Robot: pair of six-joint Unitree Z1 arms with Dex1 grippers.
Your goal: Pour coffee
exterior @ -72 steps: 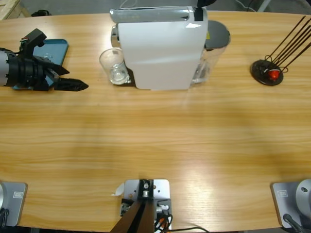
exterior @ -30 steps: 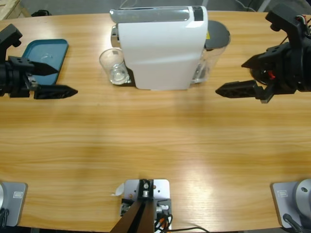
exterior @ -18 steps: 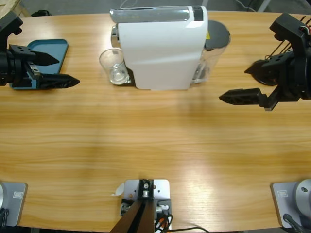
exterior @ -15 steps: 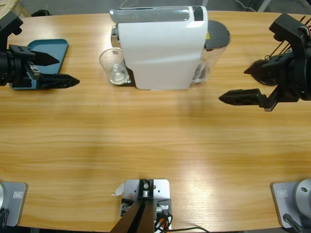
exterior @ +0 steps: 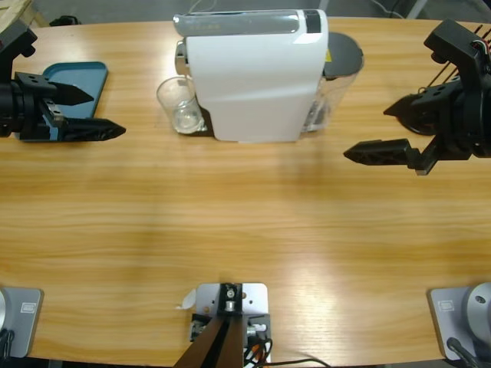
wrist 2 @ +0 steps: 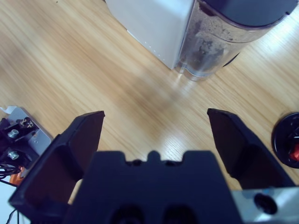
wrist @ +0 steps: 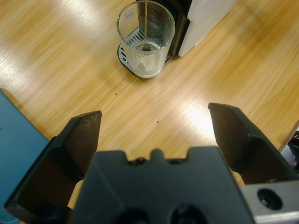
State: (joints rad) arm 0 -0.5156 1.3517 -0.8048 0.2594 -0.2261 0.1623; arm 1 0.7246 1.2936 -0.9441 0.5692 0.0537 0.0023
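At the 9 o'clock edge of the long wooden table (exterior: 245, 230), a flat teal-blue tray with rounded corners (exterior: 80, 77) lies partly under the left arm. The left gripper (exterior: 90, 112) points toward 3 o'clock with its two black jaws spread wide and nothing between them; one jaw tip is over the tray, the other over bare wood just beside it. In the left wrist view the same gripper (wrist: 154, 126) looks along the table at a small clear glass tumbler (wrist: 145, 38), which stands upright on the dark round drip grate (wrist: 128, 58) of the machine. A thin amber-brown stream of coffee (wrist: 145, 23) falls into the tumbler from above, and only a little liquid shows at its bottom.

In the high view the tumbler (exterior: 179, 105) sits at about 11 o'clock from the table's middle, touching the left face of the boxy white coffee machine with a silver top (exterior: 253, 73). Against the machine's right side, at 1 o'clock, stands its clear plastic water tank with a dark grey lid (exterior: 337, 80).

Toward 3 o'clock the right gripper (exterior: 387, 132) points back at the machine, jaws likewise parted and empty, well apart from the tank. Behind it a black round wire capsule stand (wrist 2: 287, 140) shows a spot of red.
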